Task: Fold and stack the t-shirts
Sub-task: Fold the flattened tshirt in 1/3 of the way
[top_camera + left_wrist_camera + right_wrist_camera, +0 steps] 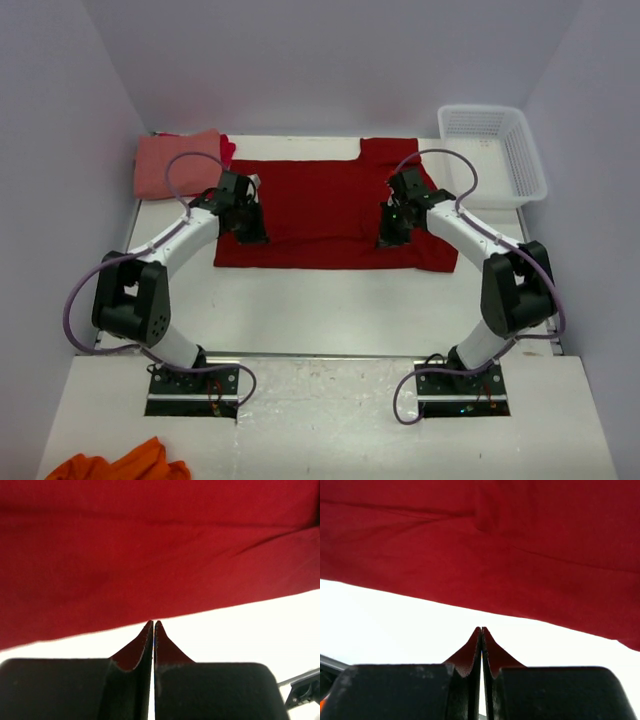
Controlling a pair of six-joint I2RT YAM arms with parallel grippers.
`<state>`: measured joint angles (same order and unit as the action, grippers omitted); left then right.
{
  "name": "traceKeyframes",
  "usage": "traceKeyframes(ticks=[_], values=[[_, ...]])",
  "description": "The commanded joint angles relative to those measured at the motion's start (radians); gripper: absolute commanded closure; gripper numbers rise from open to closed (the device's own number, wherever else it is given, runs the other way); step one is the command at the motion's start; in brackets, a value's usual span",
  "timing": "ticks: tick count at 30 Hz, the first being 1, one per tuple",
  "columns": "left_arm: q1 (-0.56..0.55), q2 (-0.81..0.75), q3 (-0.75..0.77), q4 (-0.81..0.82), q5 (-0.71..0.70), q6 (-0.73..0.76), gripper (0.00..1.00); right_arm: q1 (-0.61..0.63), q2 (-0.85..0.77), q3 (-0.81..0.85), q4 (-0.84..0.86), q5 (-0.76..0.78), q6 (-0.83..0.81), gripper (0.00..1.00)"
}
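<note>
A big dark red t-shirt (325,210) lies spread flat across the middle of the table. My left gripper (249,230) hovers over its left part and my right gripper (391,236) over its right part. In the left wrist view the left gripper (153,622) is shut with nothing in it, its tips right at the edge of the dark red t-shirt (150,555). The right gripper (481,628) is shut and empty over bare table, a little short of the cloth's hem (495,612). A folded salmon-pink t-shirt (177,163) rests at the back left, with a bit of brighter red cloth (228,149) peeking from behind it.
A white plastic basket (497,152) stands at the back right corner. An orange cloth (120,465) lies bunched on the near ledge at the bottom left. White walls close in the table on three sides.
</note>
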<state>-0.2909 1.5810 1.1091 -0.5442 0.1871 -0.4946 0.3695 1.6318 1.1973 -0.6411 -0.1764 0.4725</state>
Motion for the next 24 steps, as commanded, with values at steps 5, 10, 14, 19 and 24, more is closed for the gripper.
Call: traceKeyframes(ticks=[5,10,14,19,24], values=[[-0.016,-0.018,-0.103,0.041,-0.014,-0.059,1.0,0.023,0.095,-0.018,0.093,-0.032,0.046,1.0],[-0.04,0.025,-0.092,0.065,-0.089,-0.067,1.0,0.058,0.157,-0.001,0.136,-0.014,0.04,1.0],[-0.05,0.075,-0.1,0.096,-0.121,-0.085,1.0,0.062,0.21,0.016,0.141,-0.02,0.038,1.0],[-0.05,0.126,-0.117,0.101,-0.155,-0.104,1.0,0.072,0.232,-0.005,0.176,-0.014,0.041,1.0],[-0.05,0.195,-0.117,0.098,-0.183,-0.131,1.0,0.072,0.263,-0.018,0.193,-0.011,0.037,1.0]])
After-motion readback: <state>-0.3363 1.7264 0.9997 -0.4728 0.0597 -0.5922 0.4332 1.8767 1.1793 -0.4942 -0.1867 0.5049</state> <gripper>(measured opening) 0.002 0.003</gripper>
